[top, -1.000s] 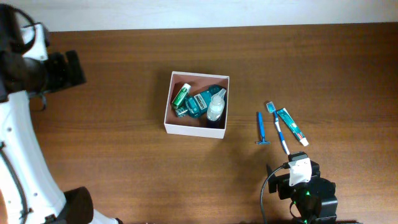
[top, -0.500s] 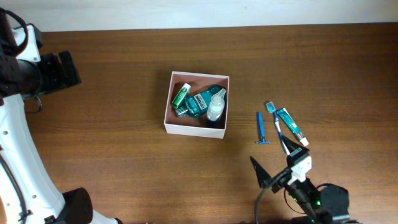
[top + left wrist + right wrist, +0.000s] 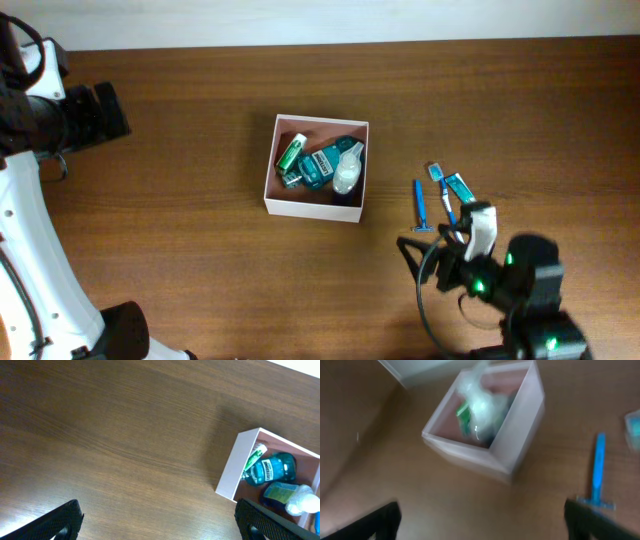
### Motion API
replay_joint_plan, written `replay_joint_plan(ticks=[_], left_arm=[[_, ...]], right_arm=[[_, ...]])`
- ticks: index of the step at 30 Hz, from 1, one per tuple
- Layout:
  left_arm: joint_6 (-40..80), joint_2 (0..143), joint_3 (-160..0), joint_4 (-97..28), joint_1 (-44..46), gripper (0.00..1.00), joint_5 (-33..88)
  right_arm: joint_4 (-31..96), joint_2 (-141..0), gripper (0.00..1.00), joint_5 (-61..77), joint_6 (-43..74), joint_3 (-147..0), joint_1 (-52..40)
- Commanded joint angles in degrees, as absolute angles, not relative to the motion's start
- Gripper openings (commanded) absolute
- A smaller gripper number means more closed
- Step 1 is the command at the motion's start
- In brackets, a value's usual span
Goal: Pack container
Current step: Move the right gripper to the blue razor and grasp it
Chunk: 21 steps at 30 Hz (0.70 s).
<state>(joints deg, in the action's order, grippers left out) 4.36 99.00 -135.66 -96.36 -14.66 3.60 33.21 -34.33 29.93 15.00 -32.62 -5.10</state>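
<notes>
Across the worktop, the right arm has swung forward toward the razor, jaws apart. The left arm waits, jaws apart. The part-filled container sits mid-worktop; the razor looks next.

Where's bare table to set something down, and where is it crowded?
Free: the table between the left arm and the container, and the strip beyond the container toward the far edge. Crowded: right of the container, where razor, toothbrush and toothpaste lie by the right arm.
</notes>
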Motion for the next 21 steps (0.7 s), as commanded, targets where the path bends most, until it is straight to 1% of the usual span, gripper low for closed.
replay_joint_plan(ticks=[1, 5, 6, 9, 13, 16, 18, 21], left_arm=[[5.08, 99.02, -136.22, -96.20, -14.92, 0.99, 3.60], [5.08, 99.02, -136.22, -96.20, -14.90, 0.99, 3.60], [5.08, 99.02, -136.22, -96.20, -14.90, 0.99, 3.60], [5.08, 99.02, -136.22, -96.20, -14.90, 0.99, 3.60], [5.08, 99.02, -136.22, -96.20, -14.92, 0.99, 3.60], [5.08, 99.02, -136.22, -96.20, -14.90, 0.99, 3.60], [5.08, 99.02, -136.22, -96.20, -14.92, 0.99, 3.60], [5.08, 99.02, -136.22, -96.20, -14.90, 0.99, 3.60]], right_arm=[[40.80, -48.31, 0.99, 28.12, 8.58, -51.29, -4.80], [51.48, -60.95, 0.99, 30.85, 9.26, -69.04, -4.80], [55.64, -65.52, 0.99, 29.65, 9.23, -73.80, -4.80], [55.99, -71.59, 0.99, 23.18, 9.28, -77.36, -4.80], [58.39, -79.00, 0.98, 6.28, 12.91, -77.95, -4.80], [60.27, -85.06, 0.99, 0.93, 12.93, -77.95, -4.80], [60.49, -88.84, 0.93, 0.38, 12.93, -77.95, -4.80], [60.49, -94.85, 0.76, 0.84, 12.99, -77.95, -4.86]])
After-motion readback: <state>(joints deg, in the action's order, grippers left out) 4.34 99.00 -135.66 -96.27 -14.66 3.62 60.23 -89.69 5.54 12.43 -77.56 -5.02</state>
